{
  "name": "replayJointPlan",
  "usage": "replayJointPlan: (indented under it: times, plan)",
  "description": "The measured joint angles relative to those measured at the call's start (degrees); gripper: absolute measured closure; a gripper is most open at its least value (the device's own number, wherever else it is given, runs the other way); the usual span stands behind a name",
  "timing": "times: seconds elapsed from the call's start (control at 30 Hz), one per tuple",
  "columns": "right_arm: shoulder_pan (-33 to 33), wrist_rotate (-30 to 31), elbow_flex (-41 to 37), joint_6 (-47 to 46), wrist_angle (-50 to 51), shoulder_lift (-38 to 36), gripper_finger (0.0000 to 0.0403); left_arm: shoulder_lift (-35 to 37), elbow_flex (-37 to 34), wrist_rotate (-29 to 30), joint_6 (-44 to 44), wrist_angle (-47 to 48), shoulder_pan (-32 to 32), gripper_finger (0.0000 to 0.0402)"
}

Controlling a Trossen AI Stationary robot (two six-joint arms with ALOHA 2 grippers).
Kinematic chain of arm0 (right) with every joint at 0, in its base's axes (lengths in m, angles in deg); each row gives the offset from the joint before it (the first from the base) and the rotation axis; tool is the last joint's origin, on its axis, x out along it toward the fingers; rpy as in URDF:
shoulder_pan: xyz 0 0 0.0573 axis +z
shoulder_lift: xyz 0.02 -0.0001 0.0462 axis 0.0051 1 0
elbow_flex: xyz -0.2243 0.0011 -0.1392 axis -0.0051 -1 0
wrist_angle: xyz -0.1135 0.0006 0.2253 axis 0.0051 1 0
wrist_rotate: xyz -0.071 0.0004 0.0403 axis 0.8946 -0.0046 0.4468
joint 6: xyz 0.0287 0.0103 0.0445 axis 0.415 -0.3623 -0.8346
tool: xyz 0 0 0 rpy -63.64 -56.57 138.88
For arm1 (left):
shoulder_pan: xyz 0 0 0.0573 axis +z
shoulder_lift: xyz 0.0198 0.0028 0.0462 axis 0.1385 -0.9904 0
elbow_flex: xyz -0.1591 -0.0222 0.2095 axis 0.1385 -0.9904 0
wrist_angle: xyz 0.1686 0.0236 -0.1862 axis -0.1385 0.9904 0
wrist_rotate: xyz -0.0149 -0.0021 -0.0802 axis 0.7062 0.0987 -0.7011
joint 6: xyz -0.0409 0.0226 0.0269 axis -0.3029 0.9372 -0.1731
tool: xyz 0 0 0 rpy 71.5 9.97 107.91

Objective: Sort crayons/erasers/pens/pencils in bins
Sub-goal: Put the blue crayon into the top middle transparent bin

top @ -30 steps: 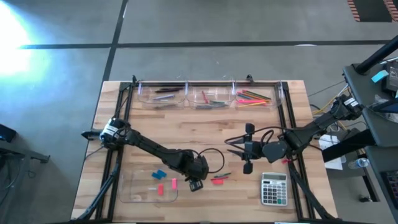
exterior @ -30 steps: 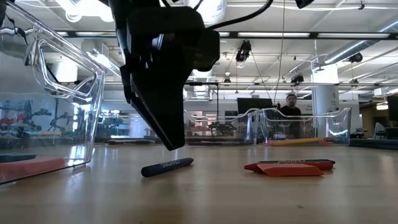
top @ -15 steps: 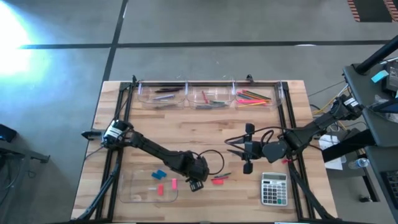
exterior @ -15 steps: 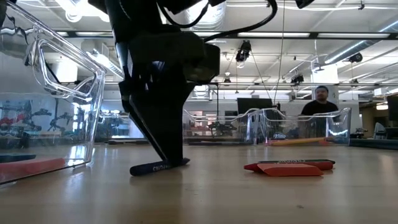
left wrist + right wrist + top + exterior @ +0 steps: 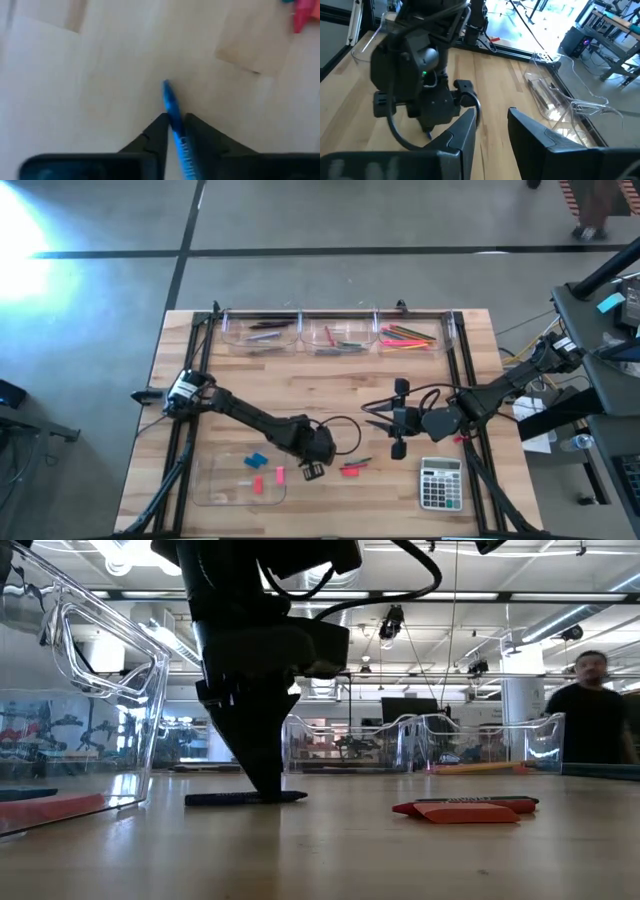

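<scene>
A blue crayon (image 5: 172,107) lies flat on the wooden table (image 5: 330,395), near its front edge and about midway across. My left gripper (image 5: 312,470) points steeply down over it and is shut on it. In the low view the crayon (image 5: 245,798) shows as a dark stick under the fingers. My right gripper (image 5: 398,420) hangs above the table, right of centre. It is open (image 5: 492,132) with nothing between its fingers. Three clear bins (image 5: 338,333) with sticks in them stand along the far edge. My left gripper pinches the blue crayon's two long sides (image 5: 176,131) between its fingertips, roughly at mid-length. The fingers come from above, pointing steeply down, and stand across the crayon. One end (image 5: 166,86) sticks out past the tips. The crayon lies level on the table (image 5: 245,798).
A shallow clear tray (image 5: 215,485) at the near left holds two blue erasers (image 5: 257,460) and two pink ones (image 5: 268,480). A red stick (image 5: 350,470) with a green one beside it lies right of my left gripper. A grey calculator (image 5: 440,483) sits at the near right.
My left gripper has come down onto the table at the crayon. The crayon has swung round on the table and slid a little toward the left edge. It now lies level under the fingers. A person has walked across the room behind the table.
</scene>
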Motion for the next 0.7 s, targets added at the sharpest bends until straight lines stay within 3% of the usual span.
replayJointPlan:
  times: [0.13,0.37,0.7]
  plan:
    - [0.0,0.0,0.0,0.0,0.0,0.0,0.0301,-0.1,-0.1,0.8,3.1,0.4,1.1,0.0391]
    - [0.1,-0.2,0.0,0.2,0.0,0.0,0.0303,1.1,0.9,1.7,7.7,1.0,2.2,0.0397]
    - [2.5,0.0,-0.1,1.1,0.6,-1.4,0.0308,10.0,0.9,11.3,17.7,4.1,4.7,0.0400]
